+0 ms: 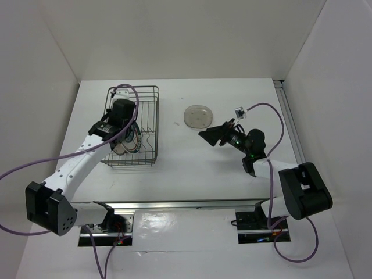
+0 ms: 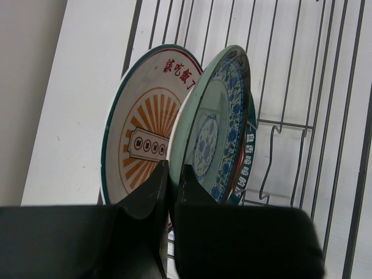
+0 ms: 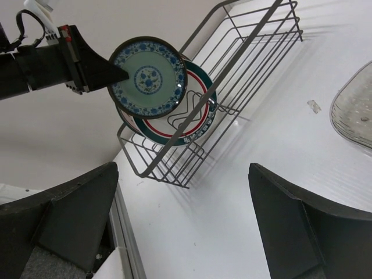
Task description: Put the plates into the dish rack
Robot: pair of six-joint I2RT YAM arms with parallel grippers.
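The left pincer [image 2: 172, 174] is closed on the rim of the small teal plate [image 2: 212, 128]. It holds the plate on edge at the near end of the dish rack [image 1: 157, 116], close beside the orange-centred plate [image 2: 145, 125] and the red-ringed plate [image 3: 195, 116], which also stand on edge. The rack's long axis runs away from the arm bases. The right pincer [image 1: 210, 137] is wide open and holds nothing. It is near the grey plate [image 1: 198, 115], which lies flat on the desk [image 1: 192, 168].

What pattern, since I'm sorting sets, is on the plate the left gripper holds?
Blue floral on pale green plate; right wrist view shows it best.
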